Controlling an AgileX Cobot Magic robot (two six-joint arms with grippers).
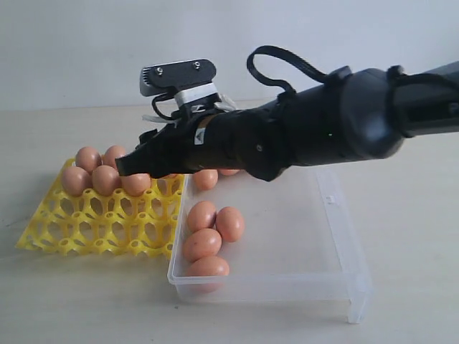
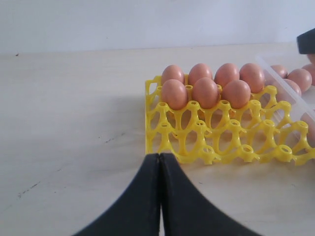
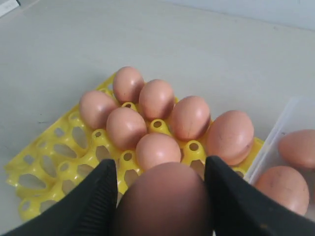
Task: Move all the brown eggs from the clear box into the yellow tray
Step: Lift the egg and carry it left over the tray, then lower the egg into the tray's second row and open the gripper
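Brown eggs (image 1: 105,179): seven at the tray's (image 1: 79,229) twelve o'clock, roughly six in the box (image 1: 287,285). Our right gripper (image 3: 161,191) clamps one; left gripper (image 2: 160,162) pressed together.

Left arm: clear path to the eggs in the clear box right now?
Probably not. The yellow tray lies between the shut left gripper and the clear box, and the right gripper, holding an egg, hangs over the tray beside the box.
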